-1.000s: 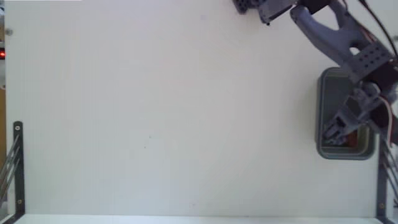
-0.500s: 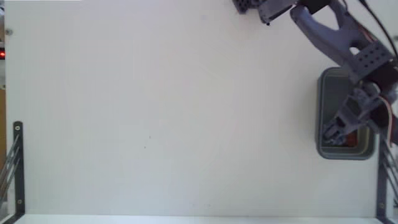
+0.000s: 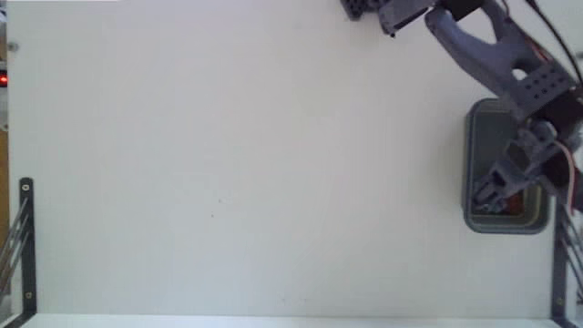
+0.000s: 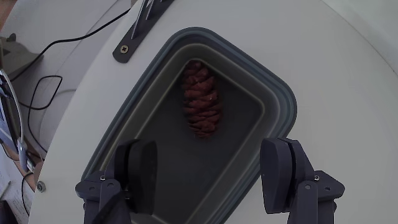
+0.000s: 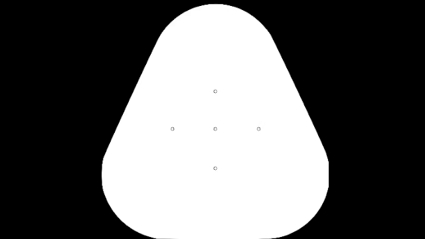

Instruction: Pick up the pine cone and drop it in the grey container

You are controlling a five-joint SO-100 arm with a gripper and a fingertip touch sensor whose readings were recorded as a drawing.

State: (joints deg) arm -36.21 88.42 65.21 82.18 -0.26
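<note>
Barely moved since a second ago: claw still over the grey container, spread wide, holding nothing. Pine cone lying on the tub floor near one end wall. Lots of bare white worktop left of the tub in the fixed view.

— The grey container looks like matt plastic, smooth, thick-rimmed.
— And the pine cone inside is rough, scaly, reddish-brown.
— The gripper fingers look matt dark plastic; the table is smooth, white, matt.
</note>
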